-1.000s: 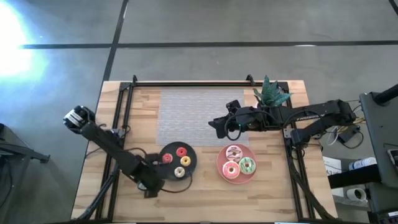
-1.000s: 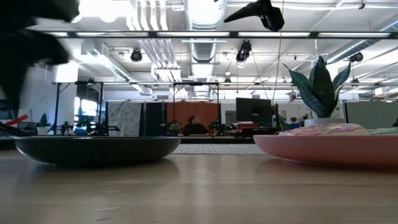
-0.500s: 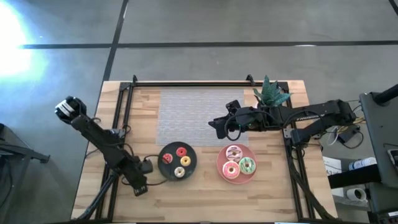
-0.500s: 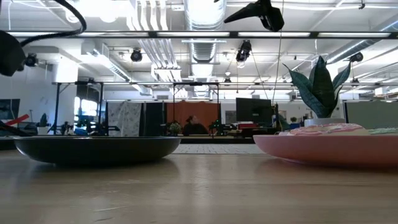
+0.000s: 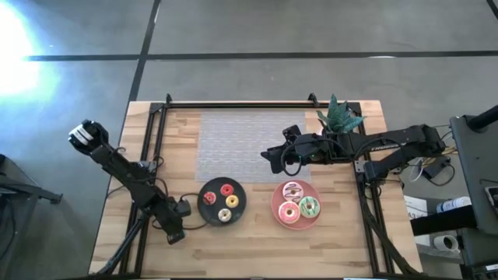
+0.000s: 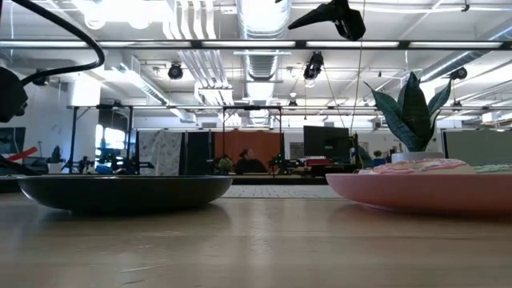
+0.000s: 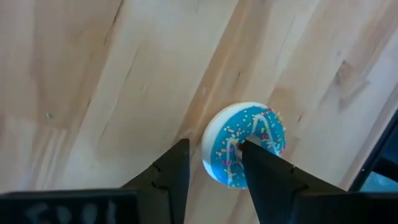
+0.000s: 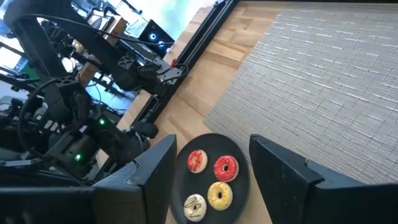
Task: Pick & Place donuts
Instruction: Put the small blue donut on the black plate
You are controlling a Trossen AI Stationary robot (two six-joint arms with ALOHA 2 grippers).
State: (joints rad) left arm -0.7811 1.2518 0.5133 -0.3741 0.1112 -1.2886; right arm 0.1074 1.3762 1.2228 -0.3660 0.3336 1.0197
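Left gripper: lower left of high view, fingers holding the teal donut over the bare wood table.
Right gripper: released, hovering centre over the woven mat.
Black plate: two red, one yellow, one white donut.
Pink plate: three frosted donuts.

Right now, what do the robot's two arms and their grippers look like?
Both arms are dark, jointed and slender. The left gripper has two black, flat, tapering fingers. The right gripper has broader black fingers with angular edges. A black cable loops beside the left arm; the right arm carries black cables near its base.
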